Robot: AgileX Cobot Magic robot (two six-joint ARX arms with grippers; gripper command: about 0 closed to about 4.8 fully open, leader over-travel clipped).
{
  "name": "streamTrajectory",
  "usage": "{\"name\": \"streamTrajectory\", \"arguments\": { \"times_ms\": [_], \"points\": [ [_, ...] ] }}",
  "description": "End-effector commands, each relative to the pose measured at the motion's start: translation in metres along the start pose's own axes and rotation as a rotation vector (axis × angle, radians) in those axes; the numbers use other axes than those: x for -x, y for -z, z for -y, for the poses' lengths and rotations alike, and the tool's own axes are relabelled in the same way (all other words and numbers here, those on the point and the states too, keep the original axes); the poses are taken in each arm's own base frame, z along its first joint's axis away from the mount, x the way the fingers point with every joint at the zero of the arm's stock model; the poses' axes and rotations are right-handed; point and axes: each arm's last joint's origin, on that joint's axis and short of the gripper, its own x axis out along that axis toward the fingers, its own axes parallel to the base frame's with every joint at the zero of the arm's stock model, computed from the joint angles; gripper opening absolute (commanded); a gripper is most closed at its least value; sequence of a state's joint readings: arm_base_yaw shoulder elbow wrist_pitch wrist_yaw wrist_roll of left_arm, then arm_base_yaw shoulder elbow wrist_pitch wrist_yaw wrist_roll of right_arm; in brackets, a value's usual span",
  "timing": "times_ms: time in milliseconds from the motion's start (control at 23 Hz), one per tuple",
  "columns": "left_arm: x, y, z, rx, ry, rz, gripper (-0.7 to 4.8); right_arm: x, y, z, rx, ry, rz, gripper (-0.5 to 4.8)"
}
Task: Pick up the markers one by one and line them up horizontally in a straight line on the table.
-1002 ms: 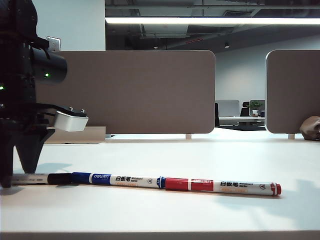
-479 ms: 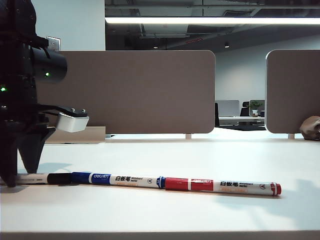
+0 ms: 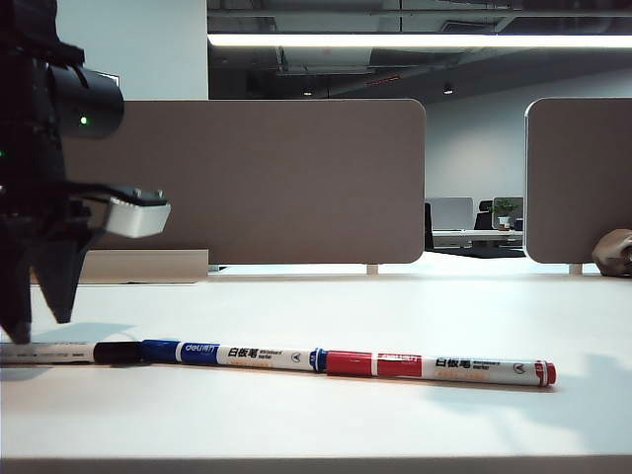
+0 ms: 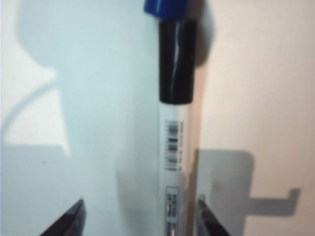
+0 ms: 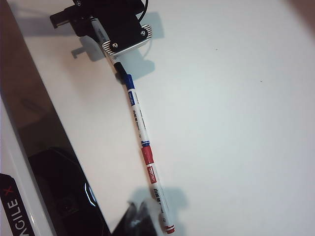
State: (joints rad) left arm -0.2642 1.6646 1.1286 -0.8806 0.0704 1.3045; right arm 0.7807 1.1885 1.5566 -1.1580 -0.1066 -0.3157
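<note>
Markers all down on the table (image 3: 415, 316), black (image 3: 69, 352), blue (image 3: 232, 355), red (image 3: 439, 368) end to end in a near-straight row — job looks about finished; left gripper (image 3: 35, 321) spread wide above the black one, holding nothing, right gripper (image 5: 138, 216) closed, empty, near the red end.

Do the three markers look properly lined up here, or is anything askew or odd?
Nothing stands out. The black marker, blue marker and red marker lie end to end on the table. The open left gripper hangs above the black one.
</note>
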Motion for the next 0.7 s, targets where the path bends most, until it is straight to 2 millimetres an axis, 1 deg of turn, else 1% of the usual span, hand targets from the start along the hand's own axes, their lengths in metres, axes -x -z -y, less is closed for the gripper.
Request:
{"name": "streamTrajectory", "arguments": {
  "times_ms": [44, 131, 261, 348, 479, 523, 566, 610, 697],
  "points": [
    [0.004, 0.000, 0.006, 0.022, 0.049, 0.031, 2.89, 0.002, -0.002, 0.000, 0.006, 0.000, 0.030, -0.01],
    [0.007, 0.000, 0.009, 0.046, 0.066, 0.030, 2.89, 0.002, -0.002, 0.000, 0.006, -0.002, 0.032, -0.01],
    [0.016, 0.001, 0.013, 0.045, 0.055, 0.025, 2.88, 0.002, -0.003, 0.000, 0.007, -0.016, 0.040, -0.01],
    [0.039, 0.001, 0.021, 0.054, -0.017, 0.046, 2.88, 0.002, -0.004, 0.000, 0.017, -0.013, 0.047, -0.01],
    [0.065, 0.002, 0.031, 0.091, -0.105, 0.076, 2.86, 0.002, -0.004, 0.000, 0.039, -0.012, 0.047, -0.01],
    [0.075, 0.003, 0.036, 0.101, -0.139, 0.088, 2.74, 0.002, -0.004, 0.000, 0.039, -0.012, 0.047, -0.01],
    [0.083, 0.004, 0.041, 0.109, -0.164, 0.097, 2.47, 0.002, -0.004, 0.000, 0.038, -0.012, 0.047, -0.01],
    [0.092, 0.004, 0.046, 0.118, -0.190, 0.108, 2.03, 0.002, -0.004, 0.000, 0.038, -0.012, 0.047, -0.01],
    [0.111, 0.007, 0.059, 0.144, -0.250, 0.137, 0.70, 0.002, -0.004, 0.000, 0.039, -0.011, 0.050, -0.01]
  ]
}}
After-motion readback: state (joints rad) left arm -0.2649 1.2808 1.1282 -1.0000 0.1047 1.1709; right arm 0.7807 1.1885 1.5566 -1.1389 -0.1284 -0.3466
